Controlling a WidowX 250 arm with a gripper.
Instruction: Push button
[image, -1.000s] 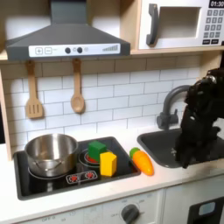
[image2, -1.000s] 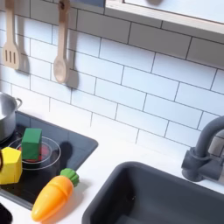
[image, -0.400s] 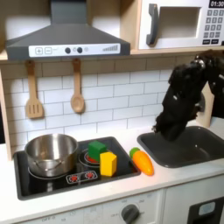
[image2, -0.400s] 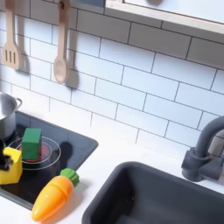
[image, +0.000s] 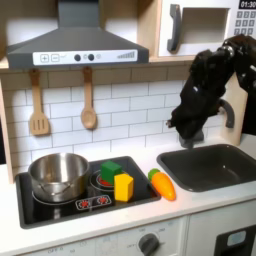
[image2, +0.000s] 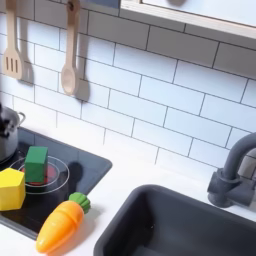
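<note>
The push has not happened yet, as far as can be judged. In the first exterior view the black arm is raised above the sink (image: 212, 165), and its fingers (image: 188, 130) hang in the air in front of the white tiled wall (image: 130, 105), touching nothing. They are dark and blurred against the arm, so I cannot tell how far apart they stand; nothing appears to be held between them. The task does not say which button is meant. The likeliest ones are the small row of buttons (image: 72, 57) on the front of the range hood (image: 70, 42), which sits well up and far toward the first exterior view's left from the fingers, and the keypad (image: 245, 30) of the microwave (image: 205, 28), which lies above the fingers and toward that view's right. A knob (image: 149, 243) on the cabinet front is well below the fingers. Whichever is meant, the whole approach and the press are left to do. Down on the counter (image2: 125, 165), below the fingers and toward the first exterior view's left, lie the carrot (image2: 62, 222), the yellow block (image2: 11, 187) and the green block (image2: 37, 163) on the stove (image2: 75, 175), beside the pot (image: 57, 174); none of these lies between the fingers and either set of buttons. The faucet (image2: 235, 175) stands just behind the fingers.
</note>
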